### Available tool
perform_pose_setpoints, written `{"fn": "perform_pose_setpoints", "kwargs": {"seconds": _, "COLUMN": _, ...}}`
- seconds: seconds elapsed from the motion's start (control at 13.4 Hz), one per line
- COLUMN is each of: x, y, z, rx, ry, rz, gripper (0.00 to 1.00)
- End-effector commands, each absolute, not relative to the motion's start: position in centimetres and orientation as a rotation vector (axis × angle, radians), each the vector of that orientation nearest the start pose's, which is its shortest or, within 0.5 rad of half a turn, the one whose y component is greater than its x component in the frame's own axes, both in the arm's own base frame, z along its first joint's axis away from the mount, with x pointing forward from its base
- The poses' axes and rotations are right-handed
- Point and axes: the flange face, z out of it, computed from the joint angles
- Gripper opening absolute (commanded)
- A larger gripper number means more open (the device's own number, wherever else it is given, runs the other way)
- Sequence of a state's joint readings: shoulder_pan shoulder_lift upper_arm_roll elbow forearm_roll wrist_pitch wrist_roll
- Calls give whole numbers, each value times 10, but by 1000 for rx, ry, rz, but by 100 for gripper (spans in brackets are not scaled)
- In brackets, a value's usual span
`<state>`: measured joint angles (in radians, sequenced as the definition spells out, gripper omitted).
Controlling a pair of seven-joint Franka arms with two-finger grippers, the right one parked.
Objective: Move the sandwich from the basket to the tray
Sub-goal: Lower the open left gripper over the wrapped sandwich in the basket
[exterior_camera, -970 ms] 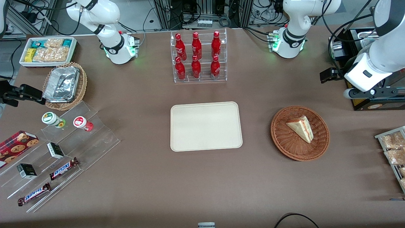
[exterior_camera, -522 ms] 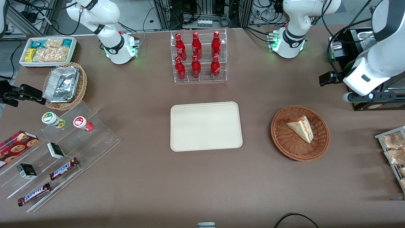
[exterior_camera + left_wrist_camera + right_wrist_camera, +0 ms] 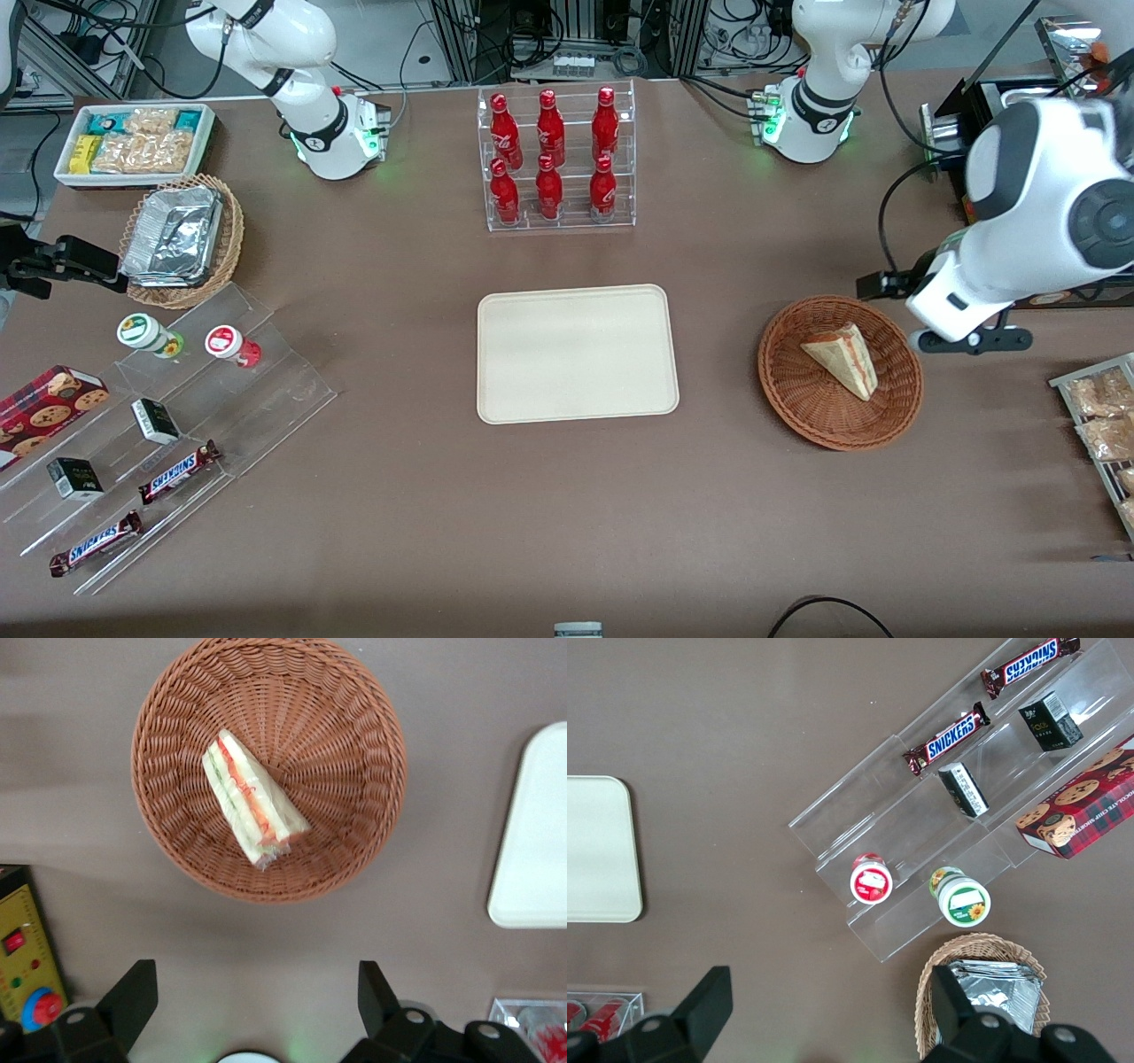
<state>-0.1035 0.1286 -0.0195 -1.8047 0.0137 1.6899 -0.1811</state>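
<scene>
Approach over basket, nothing grasped.
Gripper [image 3: 252,997], released and wide, hangs beside the basket [image 3: 354,709], lining up on the sandwich [image 3: 252,799]; tray [image 3: 576,306] waits mid-desk.

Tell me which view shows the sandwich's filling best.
Left wrist view: the sandwich lies in the basket under the open gripper, stripes plain. Front view shows it smaller; right wrist view, not at all.

A brown table [image 3: 567,514] carries everything. The open gripper [image 3: 257,1014] hangs above bare tabletop just beside the wicker basket [image 3: 797,403]. The cream tray [image 3: 576,353] lies farther off toward the parked arm's end; the bottle rack [image 3: 560,159] stands well apart.
</scene>
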Motion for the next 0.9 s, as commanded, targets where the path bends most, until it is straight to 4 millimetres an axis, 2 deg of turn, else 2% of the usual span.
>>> {"fn": "perform_pose_setpoints", "kwargs": {"seconds": 0.0, "x": 557, "y": -69, "z": 422, "rx": -3050, "ry": -323, "rz": 294, "gripper": 100}}
{"fn": "perform_pose_setpoints", "kwargs": {"seconds": 0.37, "x": 552, "y": -69, "z": 385, "rx": -2954, "ry": -831, "rz": 200, "gripper": 100}}
{"fn": "perform_pose_setpoints", "kwargs": {"seconds": 0.67, "x": 545, "y": -67, "z": 362, "rx": -2911, "ry": -974, "rz": 178, "gripper": 100}}
{"fn": "perform_pose_setpoints", "kwargs": {"seconds": 0.82, "x": 541, "y": -67, "z": 350, "rx": -2915, "ry": -985, "rz": 157, "gripper": 100}}
